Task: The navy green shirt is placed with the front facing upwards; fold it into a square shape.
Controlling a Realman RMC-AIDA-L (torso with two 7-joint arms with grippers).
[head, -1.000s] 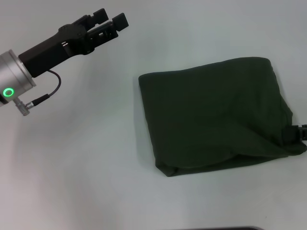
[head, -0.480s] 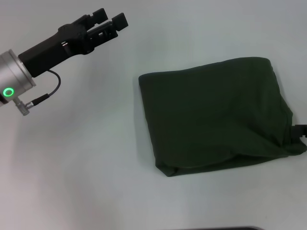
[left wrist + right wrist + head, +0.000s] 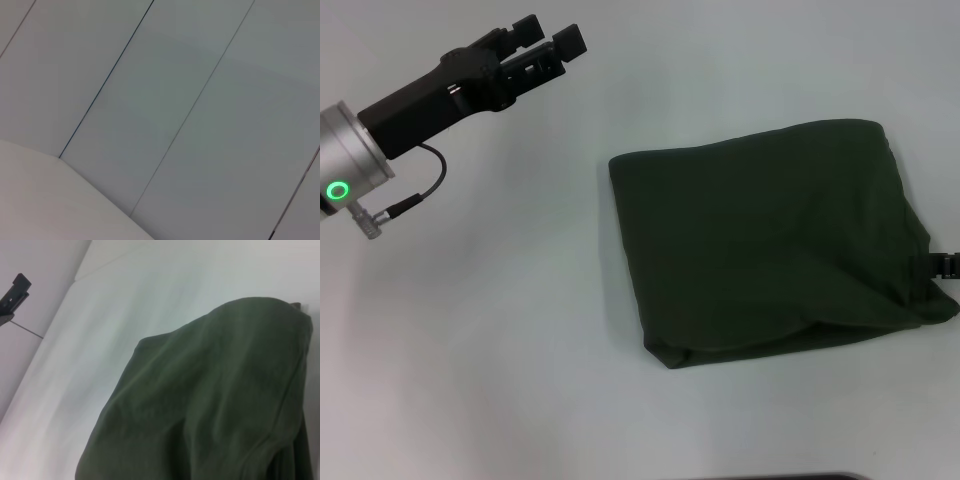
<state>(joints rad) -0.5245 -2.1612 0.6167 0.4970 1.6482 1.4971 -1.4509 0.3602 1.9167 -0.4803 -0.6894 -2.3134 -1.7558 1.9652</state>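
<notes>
Only the right gripper [image 3: 947, 265] is shifting at the shirt's right edge; its jaws cannot be told. The navy green shirt [image 3: 770, 240] is lying folded, roughly square, on the table [image 3: 500, 330]. The left gripper [image 3: 548, 40], jaws parted, is hovering well clear. Withdrawing without snagging cloth matters.

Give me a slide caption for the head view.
Folded navy green shirt on the table; left hand raised clear.

White table and panelled wall

A plain white table [image 3: 500, 330] fills the head view; in the left wrist view, a pale wall [image 3: 200, 100] shows thin dark slanting seams.
</notes>
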